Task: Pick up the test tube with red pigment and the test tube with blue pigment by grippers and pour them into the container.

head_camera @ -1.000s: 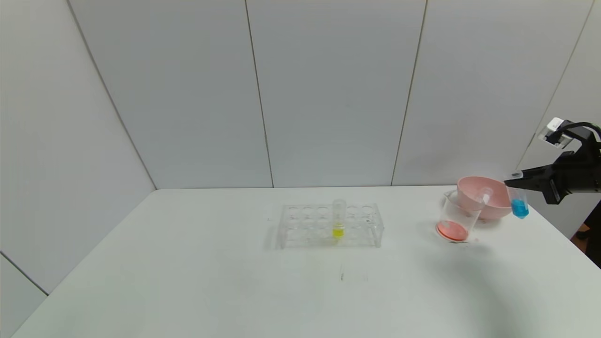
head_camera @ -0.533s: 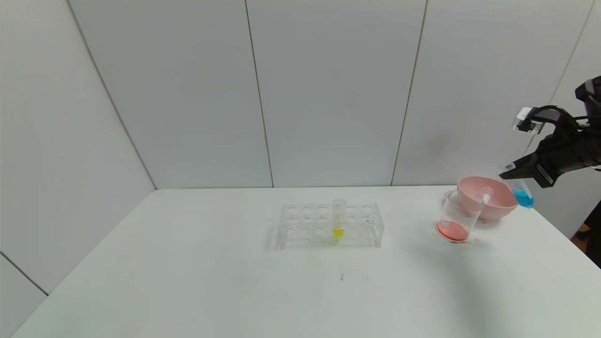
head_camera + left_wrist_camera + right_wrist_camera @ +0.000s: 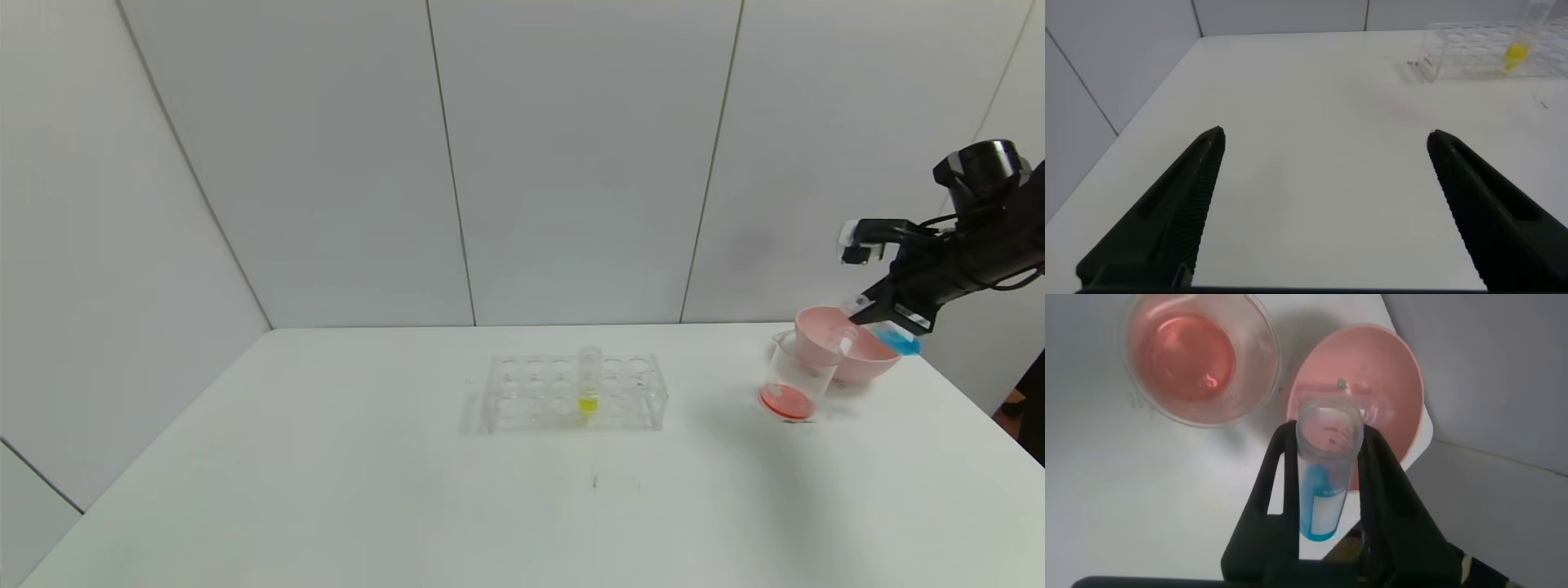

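At the right of the head view, the right gripper (image 3: 886, 314) squeezes the test tube with blue pigment (image 3: 896, 337), tipping it; next it must reach the container (image 3: 790, 377).

- The head view looks forward and down from high up, taking in the whole white worktop (image 3: 408, 490) to its far edge and the grey wall panels behind.
- The left wrist view sits low and close over the worktop, looking between its own two black fingers (image 3: 1167, 220) towards the clear rack (image 3: 1478, 57).
- The right wrist view looks steeply down from close above the far right corner, onto the beaker (image 3: 1196, 359) and pink bowl (image 3: 1396, 384).
- Head and left wrist views share the rack (image 3: 575, 392); head and right wrist views share the beaker (image 3: 793, 380) and bowl (image 3: 865, 363).
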Controlling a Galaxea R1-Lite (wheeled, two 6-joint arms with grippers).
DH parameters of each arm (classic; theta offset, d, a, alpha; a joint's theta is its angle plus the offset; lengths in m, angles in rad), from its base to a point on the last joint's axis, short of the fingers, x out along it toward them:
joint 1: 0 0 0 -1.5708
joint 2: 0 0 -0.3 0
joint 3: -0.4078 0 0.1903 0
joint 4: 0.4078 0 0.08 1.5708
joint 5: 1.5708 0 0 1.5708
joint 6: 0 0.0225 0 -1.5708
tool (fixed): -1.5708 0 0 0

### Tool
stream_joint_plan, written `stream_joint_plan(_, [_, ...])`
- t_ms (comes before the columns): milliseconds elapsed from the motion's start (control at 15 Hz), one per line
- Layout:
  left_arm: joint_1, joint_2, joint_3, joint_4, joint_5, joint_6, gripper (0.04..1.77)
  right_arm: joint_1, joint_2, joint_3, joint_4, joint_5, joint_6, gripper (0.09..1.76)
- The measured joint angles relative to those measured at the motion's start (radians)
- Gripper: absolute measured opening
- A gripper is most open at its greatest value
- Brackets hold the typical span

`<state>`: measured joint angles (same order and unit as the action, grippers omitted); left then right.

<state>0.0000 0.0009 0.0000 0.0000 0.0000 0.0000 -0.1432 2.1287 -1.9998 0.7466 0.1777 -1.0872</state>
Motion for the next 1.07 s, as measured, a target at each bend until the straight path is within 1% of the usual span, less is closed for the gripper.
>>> stream_joint_plan(133, [0.000,0.000,0.000,0.000,0.000,0.000,1.76,0.011,0.006,0.000,0.000,-0.063,-0.041,0.49])
stream_joint_plan(333, [0.000,0.000,0.000,0.000,0.000,0.000,1.76,0.036,0.008,0.000,0.013,-0.124,-0.074,0.49])
stream_joint_plan(533, [0.000,0.000,0.000,0.000,0.000,0.000,1.76,0.061,0.003,0.000,0.044,-0.166,-0.097,0.49])
stream_joint_plan(1067, [0.000,0.000,0.000,0.000,0.000,0.000,1.76,0.141,0.000,0.000,0.071,-0.313,-0.144,0.49])
